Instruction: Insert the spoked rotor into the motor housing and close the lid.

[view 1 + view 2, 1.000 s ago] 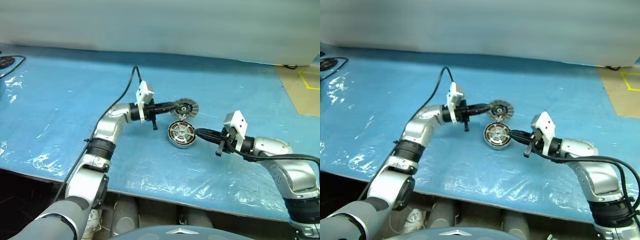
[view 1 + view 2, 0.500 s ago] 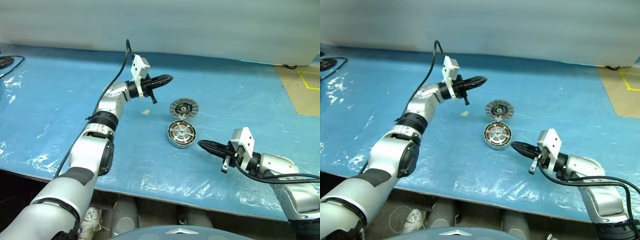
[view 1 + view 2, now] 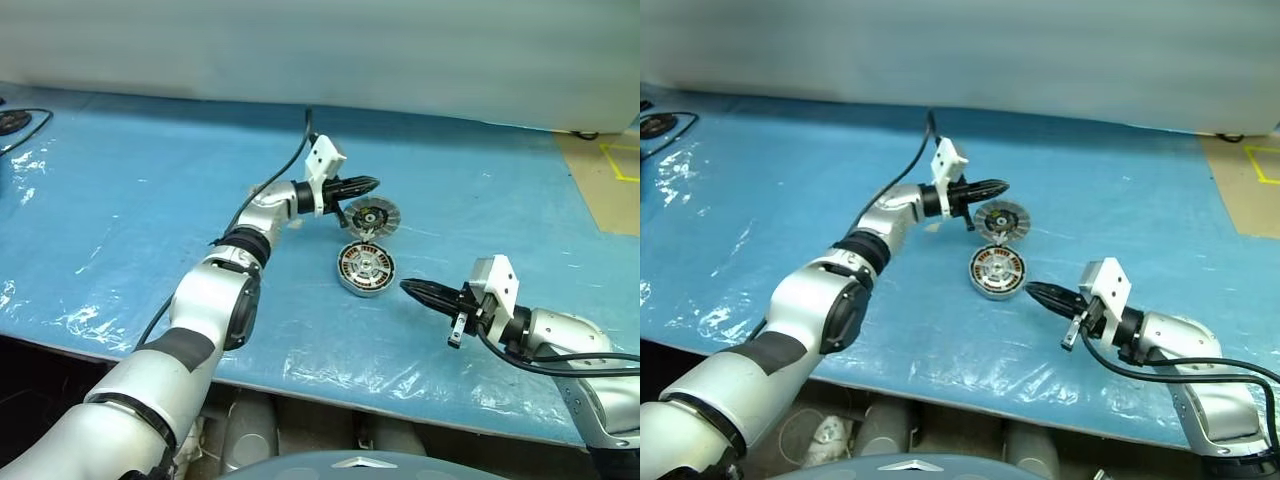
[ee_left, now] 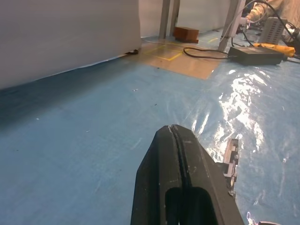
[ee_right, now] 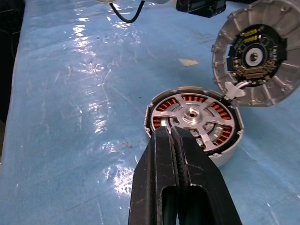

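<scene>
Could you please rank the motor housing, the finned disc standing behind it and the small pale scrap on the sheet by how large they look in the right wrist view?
1. Motor housing, though it lies nearer the camera, which flatters it.
2. Finned disc, close behind and partly cut off by the frame, so the order of these two is unsure.
3. Pale scrap, clearly smallest.

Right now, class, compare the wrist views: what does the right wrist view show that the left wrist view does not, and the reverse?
Right wrist view, not the left: the motor housing with copper windings, and the finned disc propped on edge at its rim. Left wrist view, not the right: a brown floor patch with yellow tape, and a black box with cables. Both: the blue sheet and that arm's own shut gripper, the right gripper and the left gripper.
</scene>
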### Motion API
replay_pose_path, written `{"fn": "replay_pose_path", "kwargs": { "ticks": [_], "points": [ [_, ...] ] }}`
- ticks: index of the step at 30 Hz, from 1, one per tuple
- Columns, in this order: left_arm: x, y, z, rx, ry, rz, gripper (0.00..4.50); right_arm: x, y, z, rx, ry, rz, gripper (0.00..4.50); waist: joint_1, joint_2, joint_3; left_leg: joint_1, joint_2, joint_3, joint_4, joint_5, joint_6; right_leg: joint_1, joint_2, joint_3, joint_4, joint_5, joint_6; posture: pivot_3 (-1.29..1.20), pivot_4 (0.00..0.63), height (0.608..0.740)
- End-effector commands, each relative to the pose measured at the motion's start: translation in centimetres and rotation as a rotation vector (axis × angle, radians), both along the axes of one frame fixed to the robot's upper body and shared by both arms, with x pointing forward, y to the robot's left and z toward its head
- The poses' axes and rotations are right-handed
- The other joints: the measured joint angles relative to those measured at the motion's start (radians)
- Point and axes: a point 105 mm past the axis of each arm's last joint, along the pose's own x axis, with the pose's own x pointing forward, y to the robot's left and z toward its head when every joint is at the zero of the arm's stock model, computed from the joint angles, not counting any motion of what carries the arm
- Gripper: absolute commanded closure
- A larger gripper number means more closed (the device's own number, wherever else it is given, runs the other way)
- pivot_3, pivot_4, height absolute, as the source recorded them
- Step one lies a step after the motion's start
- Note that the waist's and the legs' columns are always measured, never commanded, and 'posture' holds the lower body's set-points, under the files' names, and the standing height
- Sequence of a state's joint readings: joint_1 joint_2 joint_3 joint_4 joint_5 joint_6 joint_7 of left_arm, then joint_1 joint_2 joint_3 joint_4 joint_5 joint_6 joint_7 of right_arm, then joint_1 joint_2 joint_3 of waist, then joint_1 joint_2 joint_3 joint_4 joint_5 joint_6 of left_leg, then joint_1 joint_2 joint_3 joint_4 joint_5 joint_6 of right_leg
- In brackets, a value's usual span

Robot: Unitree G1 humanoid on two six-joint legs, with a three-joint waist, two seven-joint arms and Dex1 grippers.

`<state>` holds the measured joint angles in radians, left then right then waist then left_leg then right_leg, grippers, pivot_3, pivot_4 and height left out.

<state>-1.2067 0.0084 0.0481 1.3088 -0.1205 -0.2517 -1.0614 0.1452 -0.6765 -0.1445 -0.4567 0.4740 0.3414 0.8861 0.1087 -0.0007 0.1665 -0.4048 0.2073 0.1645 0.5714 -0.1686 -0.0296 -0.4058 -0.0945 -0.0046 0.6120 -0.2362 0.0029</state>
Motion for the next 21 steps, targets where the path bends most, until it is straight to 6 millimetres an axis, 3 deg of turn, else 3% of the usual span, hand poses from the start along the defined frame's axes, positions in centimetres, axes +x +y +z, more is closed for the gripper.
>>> {"fn": "replay_pose_path", "kwargs": {
  "ticks": [1,5,12,18,21],
  "points": [
    [-0.9,-1.5,0.6,0.045,-0.003,-0.093,4.49,-0.4,0.2,1.3,0.002,-0.049,0.006,4.50,0.000,0.000,0.000,0.000,0.000,0.000,0.000,0.000,0.000,0.000,0.000,0.000,0.000,0.000,0.000,0.00,0.150,0.740],
    [-1.9,-1.7,-0.8,0.126,0.043,-0.187,4.49,-0.4,0.3,1.3,-0.001,-0.050,0.000,4.50,-0.001,0.000,0.000,0.000,0.000,0.000,0.000,0.000,0.000,0.000,0.000,0.000,0.000,0.000,0.000,0.00,0.150,0.740],
    [-3.8,0.3,-4.9,0.338,0.112,-0.332,4.49,0.0,0.1,1.3,-0.008,-0.056,-0.007,4.50,-0.001,0.000,0.000,0.001,0.000,0.000,-0.001,-0.001,0.002,0.001,0.000,0.000,-0.002,0.000,0.000,0.00,0.150,0.740],
    [-4.7,1.6,-6.9,0.394,0.105,-0.384,4.49,0.8,0.0,1.8,-0.006,-0.082,-0.016,4.50,0.000,0.000,0.000,0.002,0.000,-0.001,-0.001,0.001,0.005,0.002,0.000,-0.001,-0.002,-0.002,-0.004,0.00,0.150,0.740],
    [-4.7,1.4,-6.7,0.357,0.036,-0.370,4.49,1.5,0.1,2.0,-0.010,-0.099,-0.028,4.50,0.000,0.000,0.000,0.002,0.000,-0.001,-0.001,0.000,0.005,0.004,-0.001,-0.002,-0.002,-0.002,-0.004,0.00,0.150,0.740]
  ]
}}
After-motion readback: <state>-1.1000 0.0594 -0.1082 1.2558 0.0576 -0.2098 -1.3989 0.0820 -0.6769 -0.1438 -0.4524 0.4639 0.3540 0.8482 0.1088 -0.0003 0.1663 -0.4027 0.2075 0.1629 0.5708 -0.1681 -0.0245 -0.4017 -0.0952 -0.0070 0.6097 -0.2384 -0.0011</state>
